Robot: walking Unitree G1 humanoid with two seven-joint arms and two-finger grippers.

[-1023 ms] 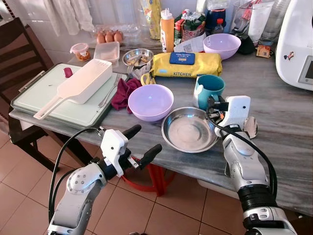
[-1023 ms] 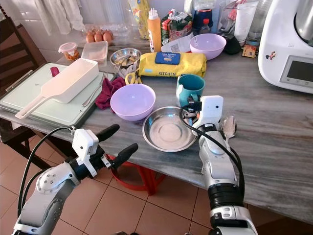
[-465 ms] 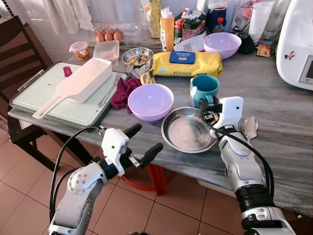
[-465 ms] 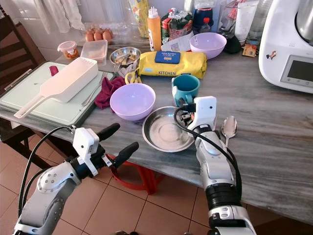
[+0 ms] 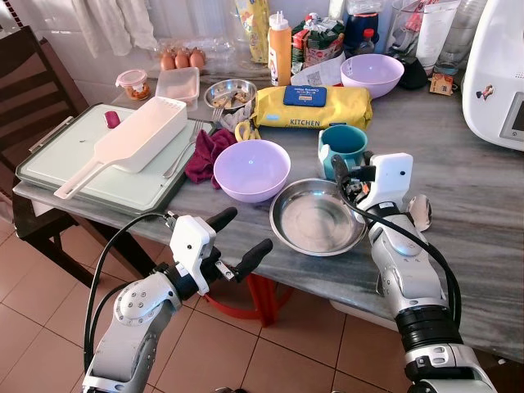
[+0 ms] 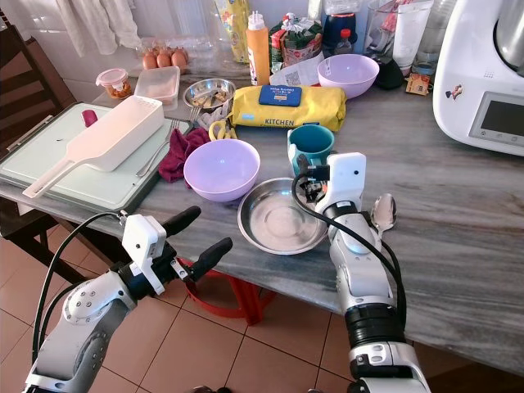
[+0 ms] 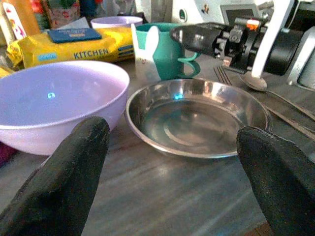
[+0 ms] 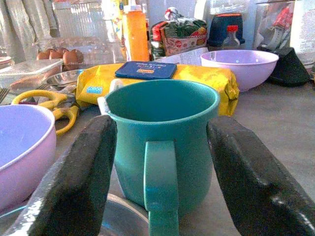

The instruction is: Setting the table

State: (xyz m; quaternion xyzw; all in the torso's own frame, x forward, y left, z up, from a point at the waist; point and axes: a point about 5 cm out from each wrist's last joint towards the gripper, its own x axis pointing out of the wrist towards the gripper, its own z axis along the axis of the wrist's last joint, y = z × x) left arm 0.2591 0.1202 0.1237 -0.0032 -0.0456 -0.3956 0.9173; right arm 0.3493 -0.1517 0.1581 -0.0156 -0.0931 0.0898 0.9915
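A: What was cut off or covered?

B: The white appliance [image 6: 483, 78] ran off the edge, so only part of its body and screen showed. The right hand [image 5: 350, 173] blocked the lower side of the teal mug [image 5: 347, 146], and its wrist housing covered part of the spoon [image 6: 382, 211], leaving the bowl end visible.

A: And at the back of the counter [image 5: 458, 176]?

B: The bottles and packets were crowded and cropped at the top; their labels were too small to read. The wooden chair [image 5: 33, 90] was cut by the frame.
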